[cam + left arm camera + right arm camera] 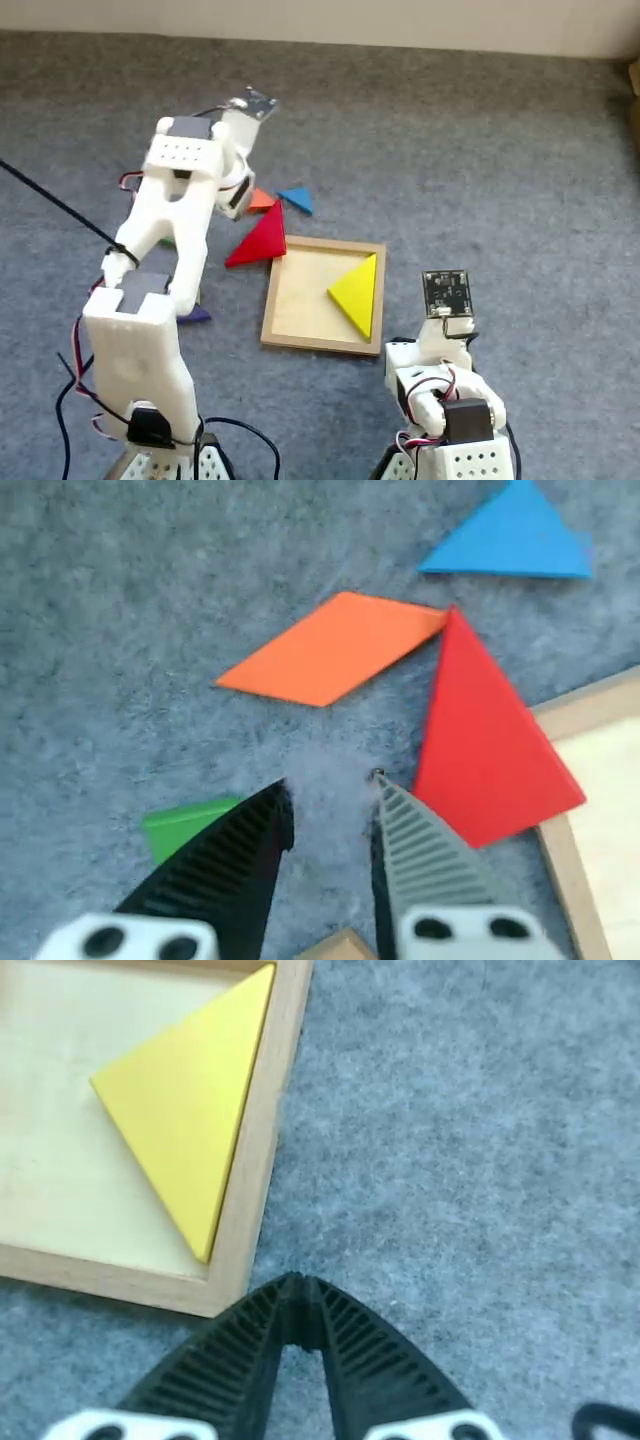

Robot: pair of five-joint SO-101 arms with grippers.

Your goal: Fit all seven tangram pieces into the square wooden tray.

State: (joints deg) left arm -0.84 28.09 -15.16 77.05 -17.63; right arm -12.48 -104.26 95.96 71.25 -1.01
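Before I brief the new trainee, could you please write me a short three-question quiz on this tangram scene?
1. Which piece lies inside the wooden tray?
A. a purple square
B. the yellow triangle
C. a pink parallelogram
2. True or false: the right gripper is open.
3. Fill in the blank: the left gripper is open above the carpet, between the green piece and the ___ triangle.

Key:
1. B
2. False. It is shut and holds nothing.
3. Red. This is the red triangle.
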